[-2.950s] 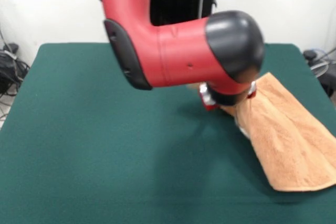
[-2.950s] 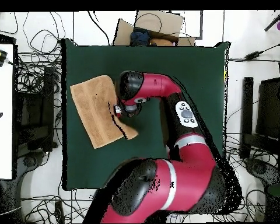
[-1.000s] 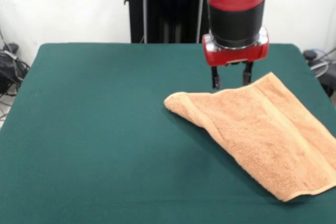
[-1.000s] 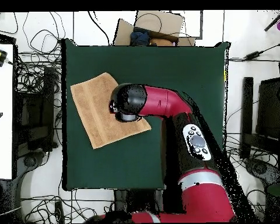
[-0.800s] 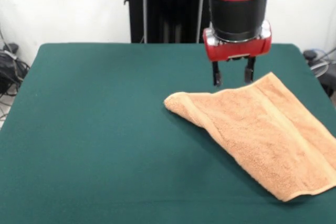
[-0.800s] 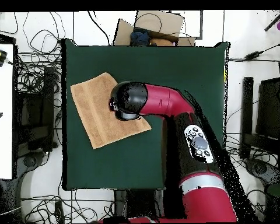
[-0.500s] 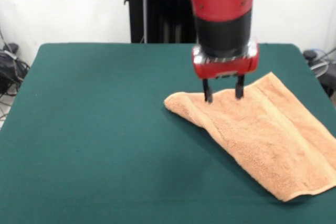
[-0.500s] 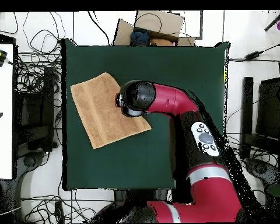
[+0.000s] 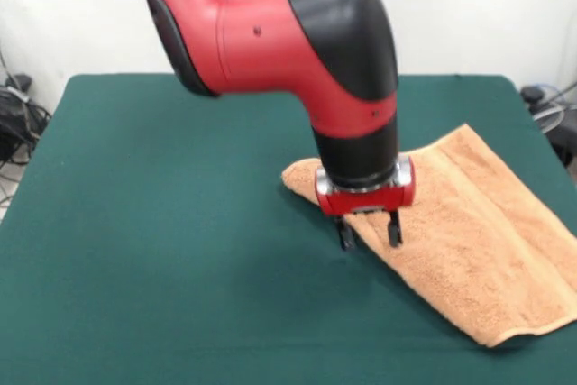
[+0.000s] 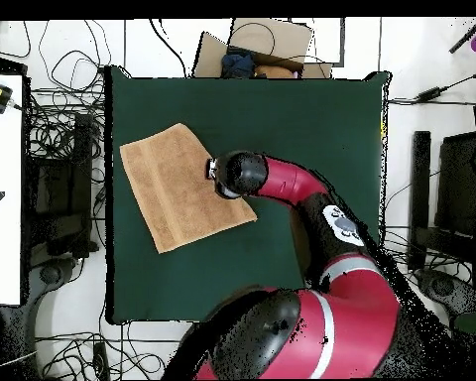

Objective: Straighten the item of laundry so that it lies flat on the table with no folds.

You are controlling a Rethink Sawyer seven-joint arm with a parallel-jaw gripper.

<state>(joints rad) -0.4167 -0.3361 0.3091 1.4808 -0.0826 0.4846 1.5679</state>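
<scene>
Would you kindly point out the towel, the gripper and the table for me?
towel [image 9: 478, 232]: front view, on its flat middle.
gripper [image 9: 370, 233]: front view, midway between its two open fingertips.
table [image 9: 162, 259]: front view, on bare green cloth.

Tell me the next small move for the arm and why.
Probably lower the open gripper the last bit onto the towel's folded edge and close on the top layer. The jaws hang spread just above that edge, and the towel lies doubled over on the table, so the fold needs lifting open.
</scene>
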